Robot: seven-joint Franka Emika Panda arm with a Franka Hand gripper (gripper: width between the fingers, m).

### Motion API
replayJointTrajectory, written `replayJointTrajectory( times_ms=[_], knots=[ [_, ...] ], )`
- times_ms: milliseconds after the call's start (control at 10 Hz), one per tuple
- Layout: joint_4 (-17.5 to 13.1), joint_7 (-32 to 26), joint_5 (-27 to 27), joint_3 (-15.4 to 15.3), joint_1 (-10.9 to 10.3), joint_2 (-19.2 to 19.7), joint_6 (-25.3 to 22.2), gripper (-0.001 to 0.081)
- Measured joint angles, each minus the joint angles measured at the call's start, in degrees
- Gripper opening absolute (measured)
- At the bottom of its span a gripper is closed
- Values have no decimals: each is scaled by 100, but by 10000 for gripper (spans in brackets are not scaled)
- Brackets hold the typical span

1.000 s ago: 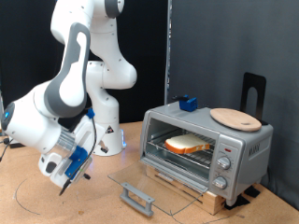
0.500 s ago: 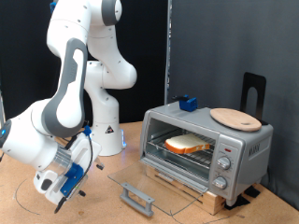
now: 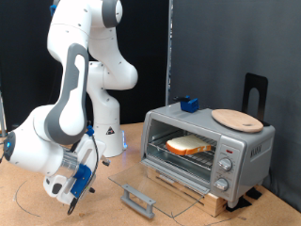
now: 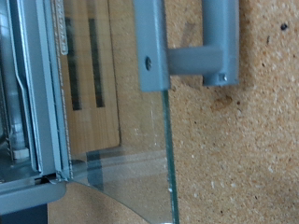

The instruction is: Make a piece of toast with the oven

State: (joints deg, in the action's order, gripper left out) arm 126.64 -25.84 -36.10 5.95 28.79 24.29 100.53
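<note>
1. My pincer (image 3: 77, 191) hangs low over the cork table (image 3: 38, 202). It is open.
2. The oven (image 3: 207, 147) stands well away from my pincer, toward the exterior view's right.
3. Its glass door (image 3: 150, 181) lies flat and open, between my pincer and the oven.
4. The grey handle (image 4: 182, 42) shows close up in my wrist view.
5. The piece of toast (image 3: 189, 145) sits inside the oven on the rack.
6. A round wooden board (image 3: 236, 119) rests on top of the oven.
</note>
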Motion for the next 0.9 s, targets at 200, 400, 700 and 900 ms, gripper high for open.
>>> replayJointTrajectory(
  times_ms=[200, 400, 700, 900],
  knots=[
    [126, -14, 36, -22, -31, 2, 93, 804],
    [273, -20, 21, -139, -49, 2, 87, 804],
    [600, -85, -110, -426, -104, -8, 180, 804],
    [841, -130, -266, -609, -159, -39, 296, 804]
  ],
)
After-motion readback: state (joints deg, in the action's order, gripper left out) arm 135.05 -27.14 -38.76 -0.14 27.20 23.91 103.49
